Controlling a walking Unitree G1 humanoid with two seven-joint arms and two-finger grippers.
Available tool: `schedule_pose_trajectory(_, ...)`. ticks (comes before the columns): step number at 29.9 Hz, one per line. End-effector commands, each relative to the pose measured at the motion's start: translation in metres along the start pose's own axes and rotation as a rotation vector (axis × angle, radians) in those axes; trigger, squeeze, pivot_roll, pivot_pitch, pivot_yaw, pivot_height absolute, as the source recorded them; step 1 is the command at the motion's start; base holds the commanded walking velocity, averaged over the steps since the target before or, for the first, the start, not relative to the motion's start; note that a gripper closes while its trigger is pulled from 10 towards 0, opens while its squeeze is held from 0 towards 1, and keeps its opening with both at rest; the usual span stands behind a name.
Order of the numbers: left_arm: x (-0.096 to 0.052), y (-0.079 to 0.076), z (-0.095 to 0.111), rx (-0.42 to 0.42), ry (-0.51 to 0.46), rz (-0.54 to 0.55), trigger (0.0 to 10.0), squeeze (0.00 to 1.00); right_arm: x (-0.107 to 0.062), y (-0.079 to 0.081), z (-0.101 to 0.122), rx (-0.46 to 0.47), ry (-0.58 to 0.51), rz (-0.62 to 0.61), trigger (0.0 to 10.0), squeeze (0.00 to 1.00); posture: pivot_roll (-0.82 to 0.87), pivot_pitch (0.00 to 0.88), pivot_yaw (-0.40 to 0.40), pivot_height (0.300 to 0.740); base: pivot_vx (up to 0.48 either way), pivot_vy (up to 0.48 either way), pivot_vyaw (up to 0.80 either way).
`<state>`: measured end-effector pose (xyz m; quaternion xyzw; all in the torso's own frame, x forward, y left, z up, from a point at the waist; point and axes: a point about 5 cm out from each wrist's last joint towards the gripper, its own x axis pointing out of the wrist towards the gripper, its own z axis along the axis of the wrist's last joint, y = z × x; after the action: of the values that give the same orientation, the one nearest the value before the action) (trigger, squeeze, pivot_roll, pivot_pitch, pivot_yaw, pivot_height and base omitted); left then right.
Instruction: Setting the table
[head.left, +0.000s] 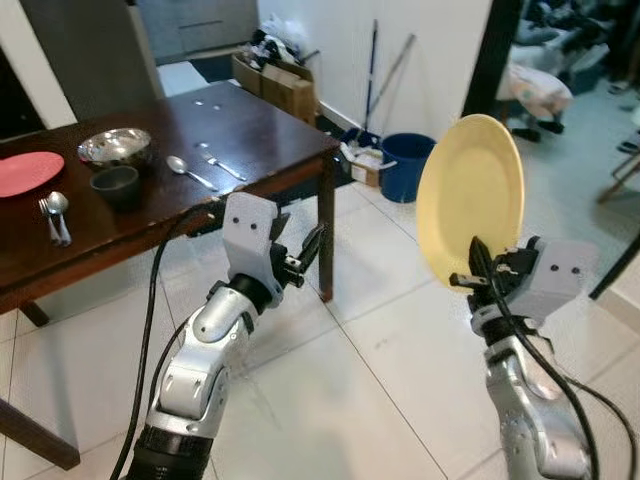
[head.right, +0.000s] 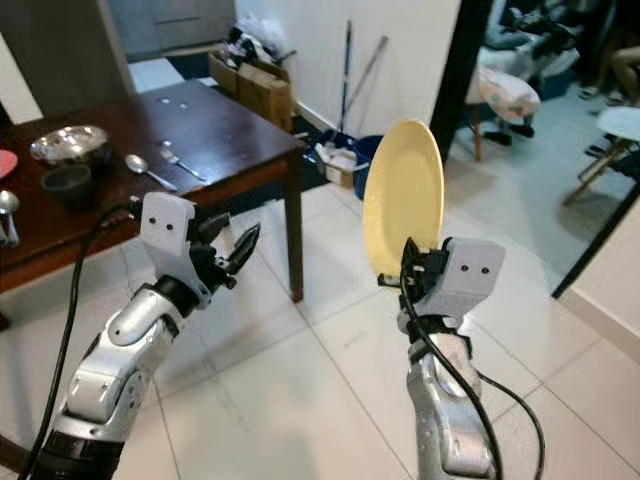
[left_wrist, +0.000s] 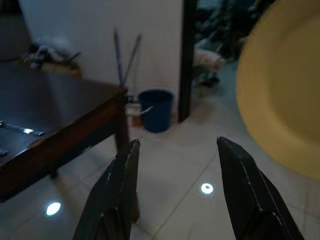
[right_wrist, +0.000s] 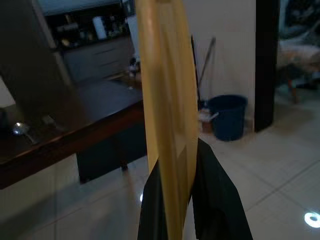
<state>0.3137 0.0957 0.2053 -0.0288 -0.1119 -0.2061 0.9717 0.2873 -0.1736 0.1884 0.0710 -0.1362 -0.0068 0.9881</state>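
Observation:
My right gripper (head.left: 478, 268) is shut on the lower rim of a yellow plate (head.left: 470, 195), which it holds upright over the tiled floor to the right of the dark wooden table (head.left: 260, 130). In the right wrist view the plate (right_wrist: 165, 115) stands edge-on between the fingers (right_wrist: 215, 200). My left gripper (head.left: 308, 255) is open and empty, raised near the table's front right corner. On the table lie a red plate (head.left: 25, 172), a steel bowl (head.left: 115, 146), a dark cup (head.left: 115, 184), a spoon (head.left: 188, 171) and fork (head.left: 225, 167), and another spoon and fork (head.left: 55, 217).
A blue bucket (head.left: 405, 165), brooms and cardboard boxes (head.left: 280, 85) stand along the white wall behind the table. A dark doorway post (head.left: 492, 55) rises at the right, with furniture in the room beyond. Open tiled floor lies ahead.

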Motion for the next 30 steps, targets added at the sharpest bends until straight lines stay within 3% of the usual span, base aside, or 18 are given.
schedule_pose_trajectory(1,0.0,-0.004,0.0,0.004,-0.001,-0.016,10.0,0.0,0.0,-0.009,0.002,-0.019,-0.004,-0.031,10.0,0.0,-0.12,0.0,0.131,0.74,0.472,0.0,0.0)
schedule_pose_trajectory(12,0.002,-0.007,0.0,0.002,-0.004,-0.031,10.0,0.0,0.002,-0.009,0.009,-0.01,-0.031,-0.027,10.0,0.0,-0.12,0.0,0.136,0.74,0.473,0.0,0.0)
schedule_pose_trajectory(19,0.002,-0.008,0.0,0.003,-0.006,-0.036,10.0,0.0,0.005,-0.01,0.018,0.11,-0.062,-0.033,10.0,0.0,-0.12,0.0,0.131,0.74,0.474,0.0,0.0)
schedule_pose_trajectory(30,0.001,-0.008,0.001,0.004,-0.009,-0.033,10.0,0.0,0.009,-0.012,0.022,0.133,-0.07,-0.014,10.0,0.0,-0.11,0.0,0.137,0.74,0.473,0.0,0.0)
